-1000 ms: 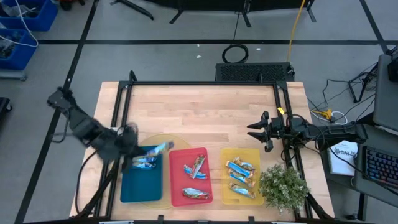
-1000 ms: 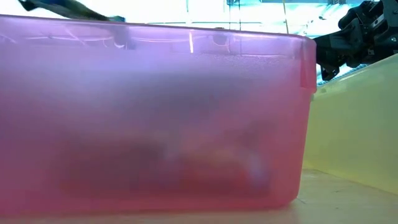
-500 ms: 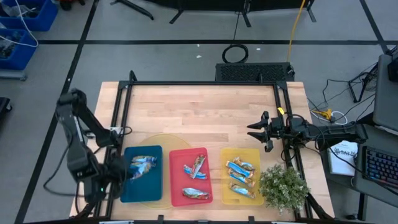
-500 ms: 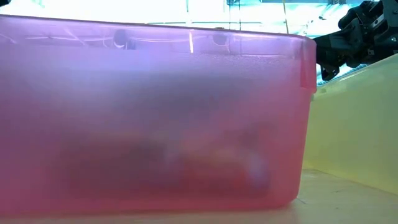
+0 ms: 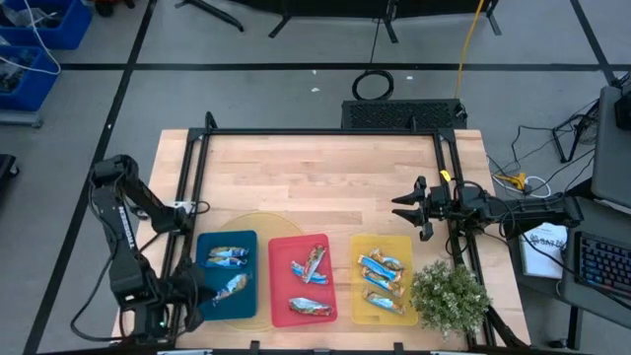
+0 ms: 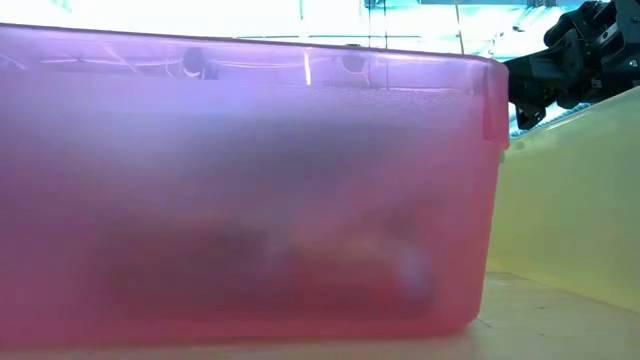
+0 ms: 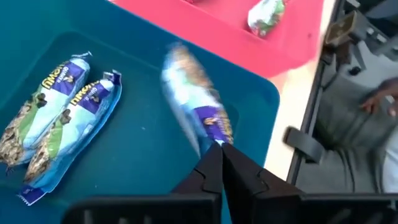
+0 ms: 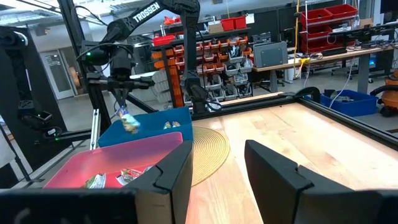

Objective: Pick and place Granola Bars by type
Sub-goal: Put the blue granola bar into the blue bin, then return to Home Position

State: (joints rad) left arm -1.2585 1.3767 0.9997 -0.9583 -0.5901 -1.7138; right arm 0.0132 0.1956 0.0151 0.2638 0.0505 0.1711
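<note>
Granola bar (image 7: pixel 198 106) hangs pinched by one end in the left gripper (image 7: pixel 219 151) over the blue tray (image 5: pixel 212 301), long axis running down and away from the fingertips, two bars (image 7: pixel 59 111) lying alongside below; right gripper (image 5: pixel 412 208) idles spread apart, well off.

The tabletop (image 5: pixel 325 182) is showing pale, light-brown wood grain, framed by black rails. Three trays are sitting in a row: a teal-blue tray (image 5: pixel 209 301), a red tray (image 5: pixel 281 288) that is glowing translucent pink in the low view, and a yellow tray (image 5: pixel 357 296). The Granola Bars (image 7: pixel 59 106) in the blue tray are wearing blue-and-white wrappers with green and brown printing and yellow lettering. The bar (image 7: pixel 198 111) at the left gripper (image 7: pixel 219 149) is showing pale blue, a purple-blue patch and brown. A pale yellow round mat (image 8: pixel 208 144) is peeking from behind the trays. The plant (image 5: pixel 449 296) is looking grey-green. Both arms are appearing dark, nearly black.
</note>
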